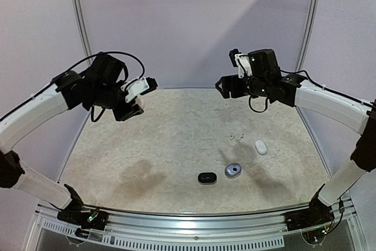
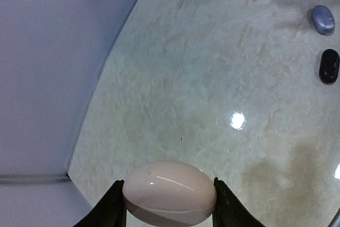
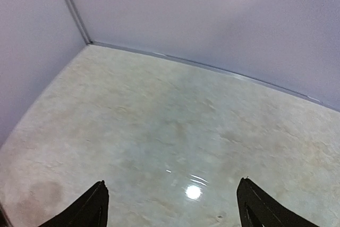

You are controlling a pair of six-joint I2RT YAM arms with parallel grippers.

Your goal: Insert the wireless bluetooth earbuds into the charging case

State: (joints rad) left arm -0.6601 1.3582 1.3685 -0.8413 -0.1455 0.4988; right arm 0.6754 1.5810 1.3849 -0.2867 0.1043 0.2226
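A beige marbled tabletop (image 1: pixel 176 127) sits enclosed by pale lilac walls (image 1: pixel 176 16) with grey corner posts (image 1: pixel 80 16).

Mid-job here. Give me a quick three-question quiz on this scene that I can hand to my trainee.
1. True or false: the left gripper is closed on a pale egg-shaped case.
2. Multiple choice: three more cases lie on the table. In the top view, which one sits between the other two? A) the black case B) the bluish case C) the white case
3. Fill in the blank: the right gripper has its jaws ___, with nothing between them.

Key: 1 true; 2 B; 3 open.
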